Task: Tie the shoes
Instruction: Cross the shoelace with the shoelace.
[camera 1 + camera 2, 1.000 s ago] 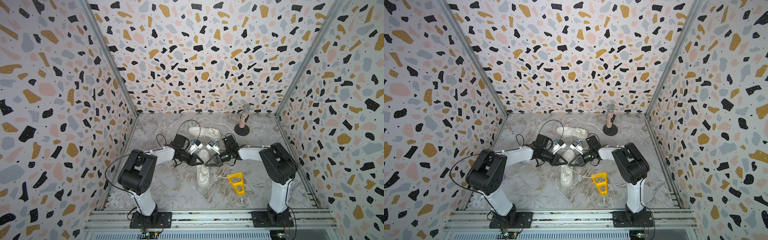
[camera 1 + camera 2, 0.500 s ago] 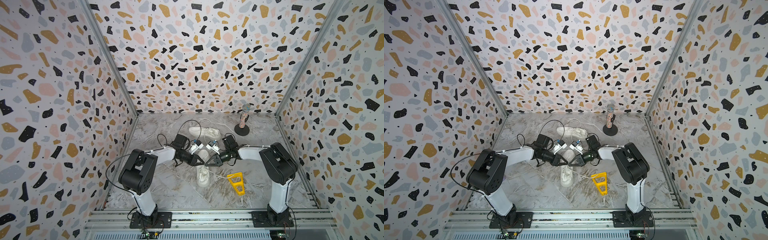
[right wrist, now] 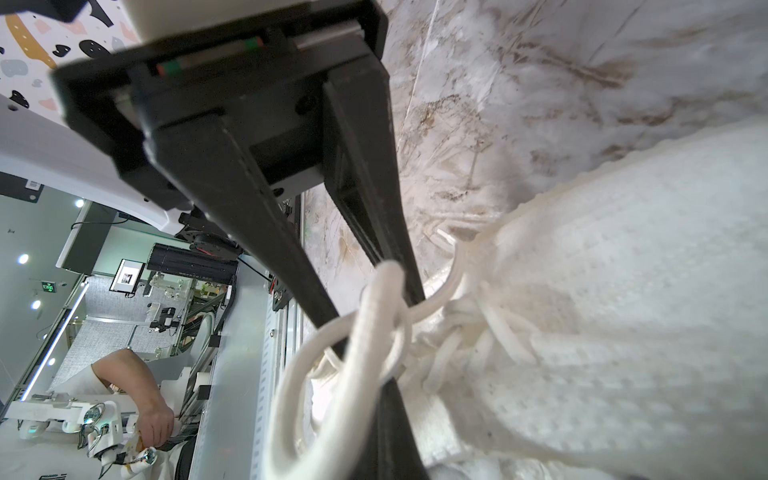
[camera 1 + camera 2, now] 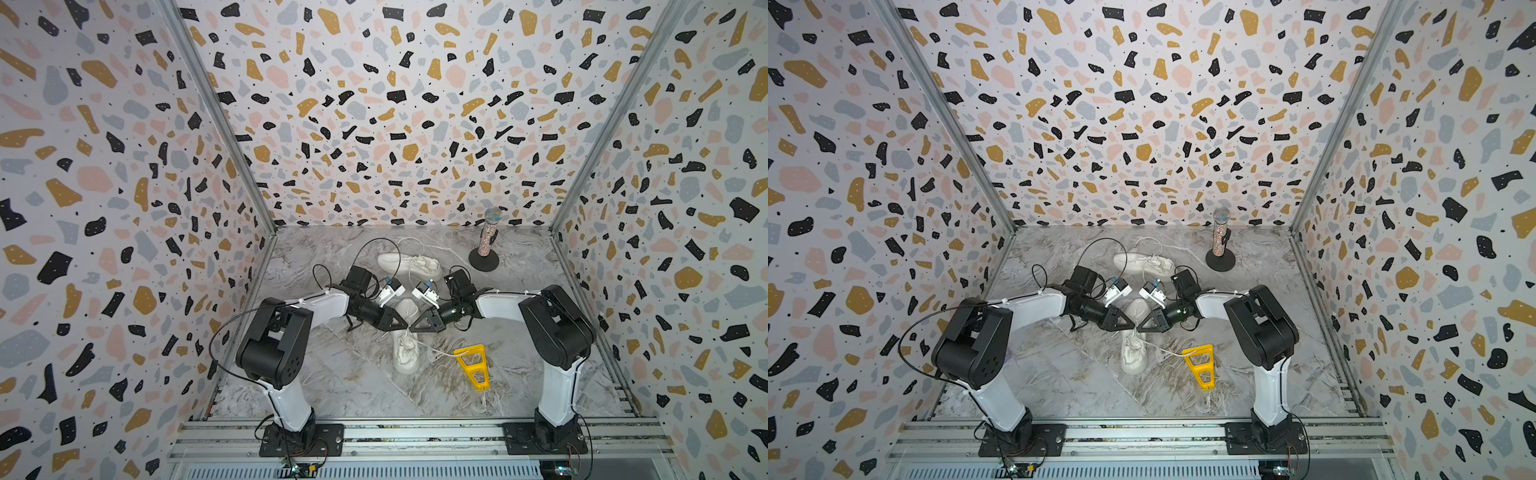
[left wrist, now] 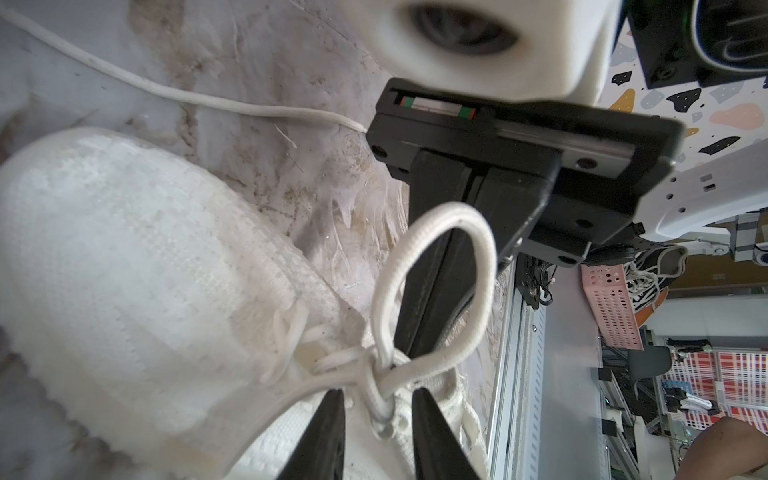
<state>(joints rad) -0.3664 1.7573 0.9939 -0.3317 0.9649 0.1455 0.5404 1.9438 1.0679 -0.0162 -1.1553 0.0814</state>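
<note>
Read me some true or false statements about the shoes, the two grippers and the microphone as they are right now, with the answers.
1. The left gripper is open. True.
2. The right gripper is wide open. False: it is shut.
3. The two shoes touch each other. False: the near shoe lies below the gripper tips, and the far shoe lies apart, farther back.
4. The microphone stands upright on its base. True.
</note>
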